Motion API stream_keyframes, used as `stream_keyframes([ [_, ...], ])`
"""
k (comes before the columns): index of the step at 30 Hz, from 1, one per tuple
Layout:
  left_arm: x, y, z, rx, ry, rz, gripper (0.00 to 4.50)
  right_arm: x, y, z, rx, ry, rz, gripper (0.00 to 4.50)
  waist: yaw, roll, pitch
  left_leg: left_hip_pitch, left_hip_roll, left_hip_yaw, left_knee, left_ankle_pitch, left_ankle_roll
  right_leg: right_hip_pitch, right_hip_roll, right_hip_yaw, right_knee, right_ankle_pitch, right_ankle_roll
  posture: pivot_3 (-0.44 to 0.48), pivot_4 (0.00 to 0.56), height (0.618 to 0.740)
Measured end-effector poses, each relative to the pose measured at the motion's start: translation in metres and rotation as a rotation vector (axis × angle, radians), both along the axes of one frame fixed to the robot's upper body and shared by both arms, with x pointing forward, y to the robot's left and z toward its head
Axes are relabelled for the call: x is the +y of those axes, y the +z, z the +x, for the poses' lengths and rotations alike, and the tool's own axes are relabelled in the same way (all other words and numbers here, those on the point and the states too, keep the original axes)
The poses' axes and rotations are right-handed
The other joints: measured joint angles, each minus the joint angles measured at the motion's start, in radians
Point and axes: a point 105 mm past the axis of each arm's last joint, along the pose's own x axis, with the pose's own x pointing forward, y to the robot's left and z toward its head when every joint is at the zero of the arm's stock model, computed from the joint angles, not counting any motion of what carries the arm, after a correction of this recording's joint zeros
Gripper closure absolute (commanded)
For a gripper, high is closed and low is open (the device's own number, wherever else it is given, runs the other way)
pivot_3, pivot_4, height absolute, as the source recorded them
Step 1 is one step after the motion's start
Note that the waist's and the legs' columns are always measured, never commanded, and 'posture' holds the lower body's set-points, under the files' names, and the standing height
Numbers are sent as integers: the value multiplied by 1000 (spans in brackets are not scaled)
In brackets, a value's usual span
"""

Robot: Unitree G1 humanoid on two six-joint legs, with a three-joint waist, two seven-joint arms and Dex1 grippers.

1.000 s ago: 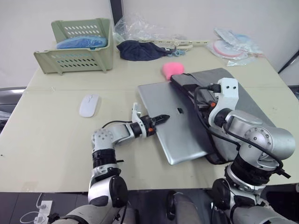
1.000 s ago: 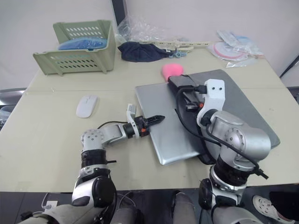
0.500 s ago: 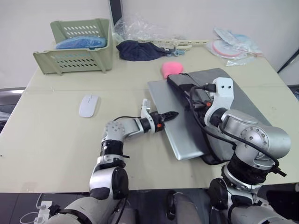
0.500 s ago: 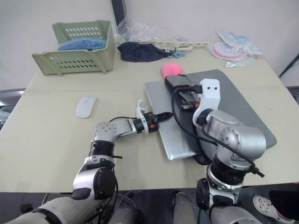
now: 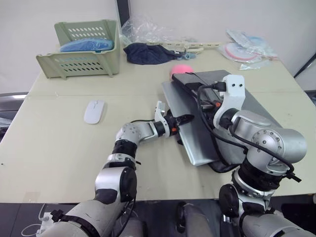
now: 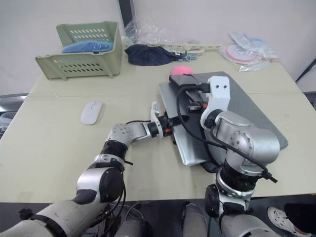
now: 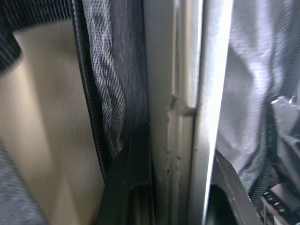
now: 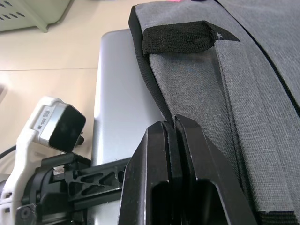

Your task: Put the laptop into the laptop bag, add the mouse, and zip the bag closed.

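Partly sheathed, the laptop [image 5: 190,133] lies in the open grey laptop bag [image 6: 252,106] on the counter [image 5: 59,148]. Left tool [image 5: 183,119] grips the laptop's edge; right tool [image 8: 169,129] pinches the bag's flap. The mouse [image 5: 94,110] lies well apart. A green basket [image 5: 84,47] holds a blue item [image 5: 86,44].

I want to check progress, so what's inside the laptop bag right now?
The laptop is partly inside the laptop bag, its near edge sticking out. The covered part and anything deeper are hidden.
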Motion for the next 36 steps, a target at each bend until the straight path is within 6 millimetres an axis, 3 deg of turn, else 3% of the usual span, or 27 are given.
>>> stream_keyframes([
  [8,-1,-1,0,-13,-9,-4,3963,-7,7,1,-5,53,-108,4418,0,0,0,0,0,0,0,0,0,0,-1,0,0,0,0,0,150,740],
  [19,-6,0,2,-20,-13,3,3963,0,9,0,-1,108,-109,4418,2,0,0,-1,-1,0,0,0,1,0,-2,0,0,0,0,0,150,740],
  [36,-32,1,-3,-22,-40,5,3963,11,0,-1,29,109,-80,4418,1,0,0,-2,-1,0,-1,1,1,-2,-2,0,0,0,0,0,150,740],
])
